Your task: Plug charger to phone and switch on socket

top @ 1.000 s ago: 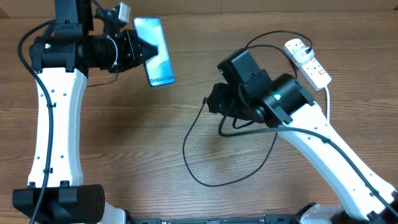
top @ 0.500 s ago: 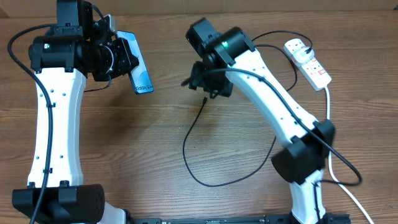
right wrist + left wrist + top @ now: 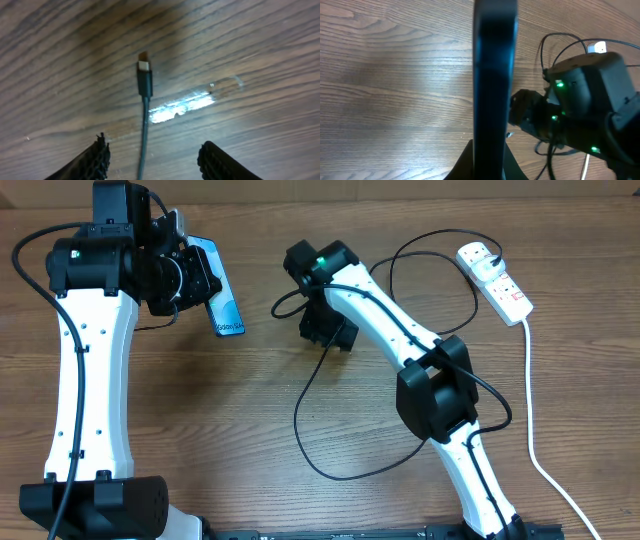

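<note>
While the left gripper [image 3: 197,280] is clamped on the phone [image 3: 224,302] (raised on edge toward the far left of the table [image 3: 200,430]), the right gripper [image 3: 155,165] hangs partly open, gripping nothing. The charger [image 3: 144,75] tip lies on the table just ahead between its jaws, long axis pointing straight away, so the right arm is nearer.

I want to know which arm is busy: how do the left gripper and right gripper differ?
The left gripper is shut on the phone, holding it tilted; the right gripper is open and holds nothing. The left gripper sits far left; the right gripper hangs near the middle, over the charger, whose plug tip lies on the table. Both are black.
</note>
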